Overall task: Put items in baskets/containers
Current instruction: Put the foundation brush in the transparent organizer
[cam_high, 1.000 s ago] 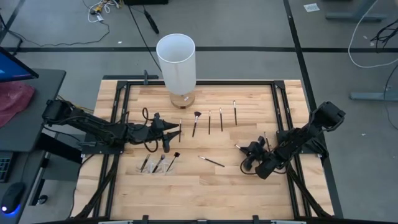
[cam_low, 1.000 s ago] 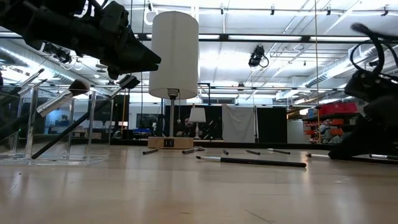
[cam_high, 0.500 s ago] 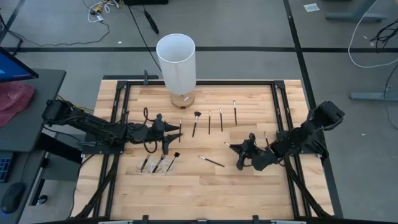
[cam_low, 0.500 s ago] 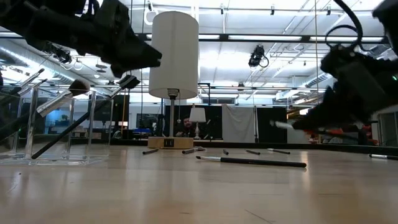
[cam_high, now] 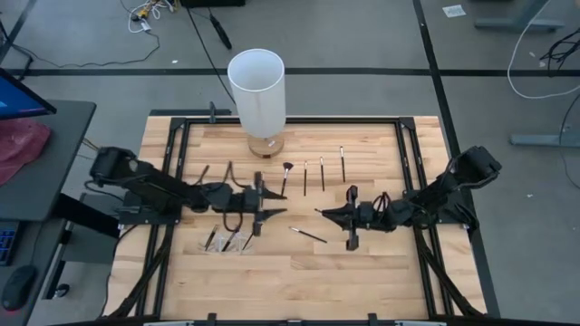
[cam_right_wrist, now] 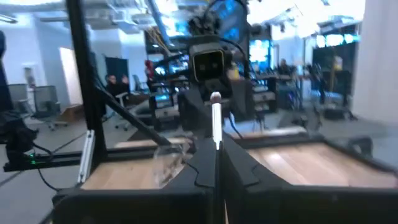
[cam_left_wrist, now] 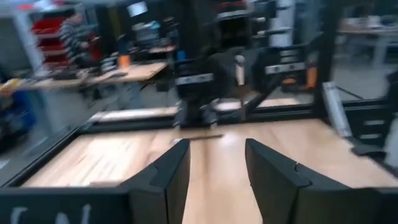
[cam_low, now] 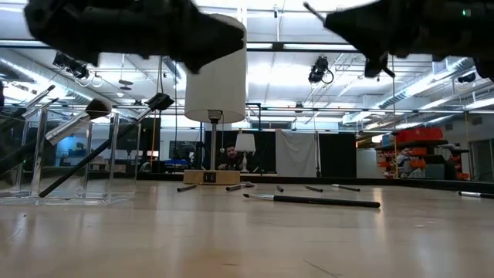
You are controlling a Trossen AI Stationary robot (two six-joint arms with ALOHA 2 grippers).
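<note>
While the right gripper [cam_high: 328, 215], raised since before, is being kept closed on a brush [cam_right_wrist: 215, 118], the left gripper [cam_high: 272, 205], now nearer centre, is being moved, part open, high above the table.

The tabletop [cam_high: 362, 272] is pale, smooth wood planks in a black metal frame [cam_high: 290, 118]. Near its far edge stands a matt white cylinder [cam_high: 257, 89]; the container [cam_low: 69, 158] is clear, glossy plastic.
</note>
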